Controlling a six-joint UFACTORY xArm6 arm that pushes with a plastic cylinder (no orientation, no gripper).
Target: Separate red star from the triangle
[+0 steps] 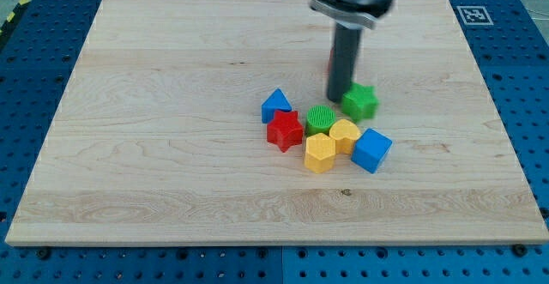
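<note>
The red star [285, 130] lies near the board's middle, touching the blue triangle [275, 105] just above and to its left. My tip [336, 99] stands to the right of both, right beside the green star [361, 101] and just above the green round block [321, 117]. A red block is mostly hidden behind the rod [330, 61]; its shape cannot be made out.
A yellow hexagon [319, 153], a yellow heart [345, 135] and a blue cube [371, 150] cluster to the right of the red star. The wooden board [154, 147] lies on a blue pegboard table. A marker tag [473, 14] is at the view's top right.
</note>
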